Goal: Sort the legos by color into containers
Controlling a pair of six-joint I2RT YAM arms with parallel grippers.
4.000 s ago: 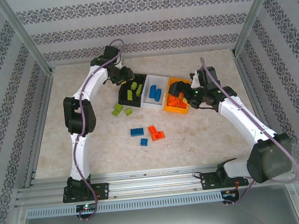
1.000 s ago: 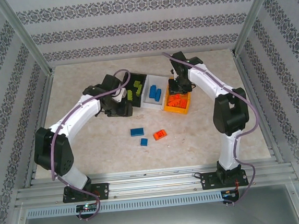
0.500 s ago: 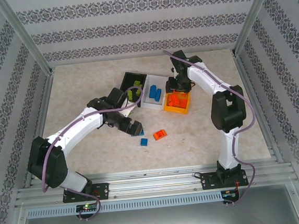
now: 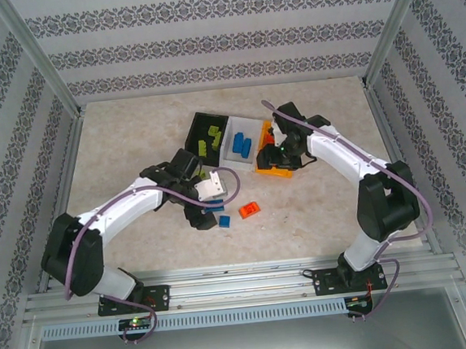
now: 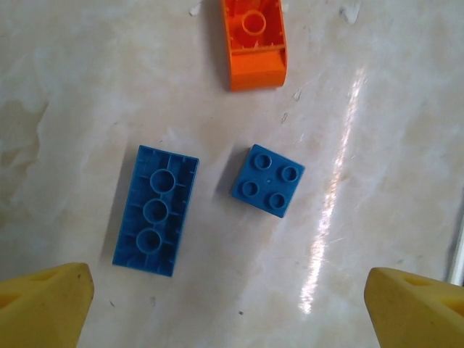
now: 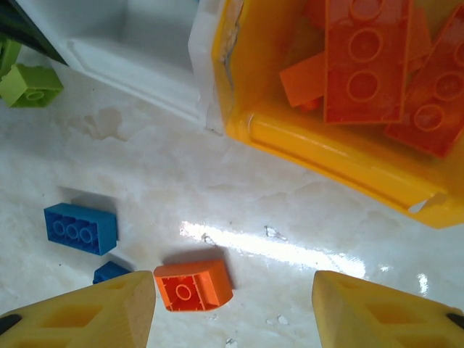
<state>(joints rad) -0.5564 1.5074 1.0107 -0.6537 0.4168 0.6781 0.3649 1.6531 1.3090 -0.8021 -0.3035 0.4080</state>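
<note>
The containers stand in a row at the back: black (image 4: 198, 134), white (image 4: 233, 156) and orange-yellow (image 4: 272, 171). Lime legos (image 4: 209, 141) lie in the black one, blue legos (image 4: 242, 143) in the white one, and orange-red legos (image 6: 366, 61) in the orange-yellow bin (image 6: 341, 156). On the table lie a long blue brick (image 5: 156, 210) turned upside down, a small blue brick (image 5: 268, 180) and an orange brick (image 5: 254, 43). My left gripper (image 5: 228, 312) hovers open above the blue pair. At the yellow bin's near edge, my right gripper (image 6: 232, 312) is open and empty, with the orange brick (image 6: 192, 285) below it.
A lime brick (image 6: 29, 85) lies on the table by the corner of the white bin (image 6: 138, 51). The left arm (image 4: 129, 201) reaches across the middle. Metal frame posts and patterned walls enclose the table. Bare marble table (image 4: 318, 216) extends near and right.
My left gripper has come from the black bin toward the near side, over the blue bricks, and opened wide. My right gripper partly closed over the yellow bin and drew back to its near edge.
</note>
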